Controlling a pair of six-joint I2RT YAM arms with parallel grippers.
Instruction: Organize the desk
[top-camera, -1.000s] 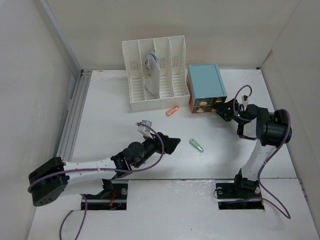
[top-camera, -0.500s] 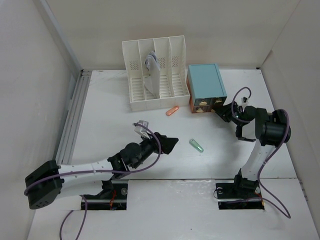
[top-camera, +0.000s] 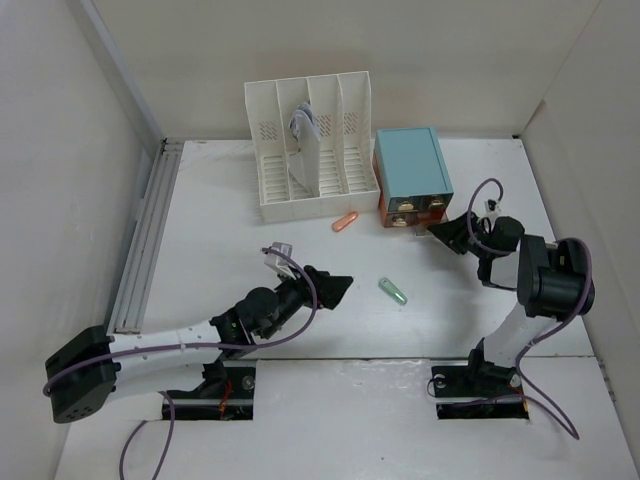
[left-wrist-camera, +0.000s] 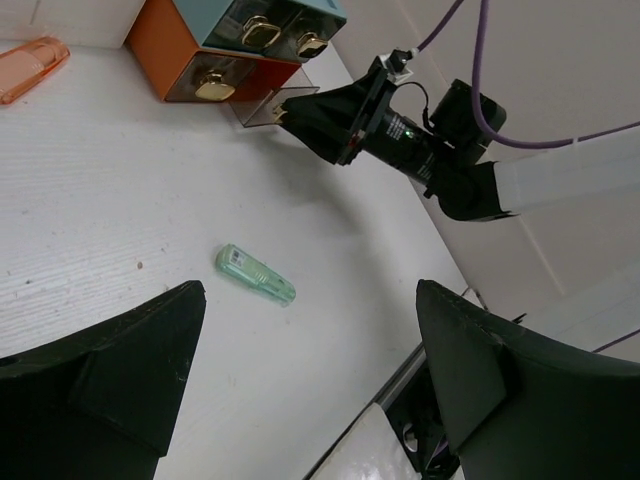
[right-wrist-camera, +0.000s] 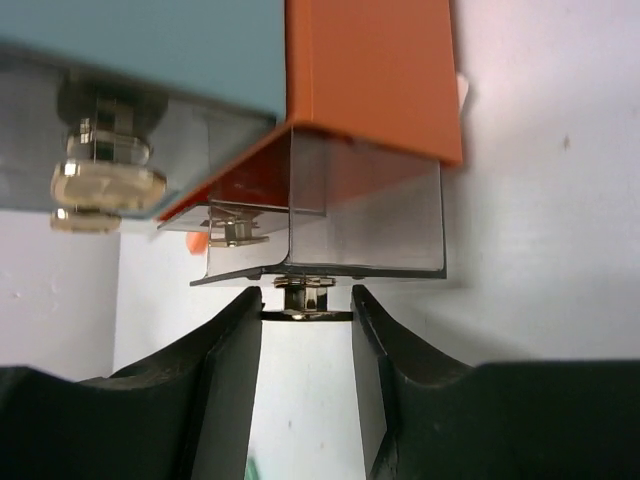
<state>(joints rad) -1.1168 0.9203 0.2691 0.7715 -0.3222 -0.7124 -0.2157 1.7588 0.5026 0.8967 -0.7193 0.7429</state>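
The white desk (top-camera: 220, 230) holds a small drawer box with a teal top (top-camera: 411, 163) and an orange side (right-wrist-camera: 370, 70). My right gripper (top-camera: 440, 231) is shut on the brass knob (right-wrist-camera: 306, 300) of its lower right clear drawer (right-wrist-camera: 365, 225), which stands partly pulled out. A green capsule-shaped item (top-camera: 392, 291) lies mid-desk and also shows in the left wrist view (left-wrist-camera: 256, 274). An orange one (top-camera: 345, 221) lies in front of the rack. My left gripper (top-camera: 335, 290) is open and empty, left of the green item.
A white slotted file rack (top-camera: 310, 150) with papers in it stands at the back. Grey rails (top-camera: 145, 240) run along the desk's left edge. White walls enclose the desk on three sides.
My right gripper has drawn back toward the near right with the knob, pulling the drawer out. My left arm has shifted slightly back and left.
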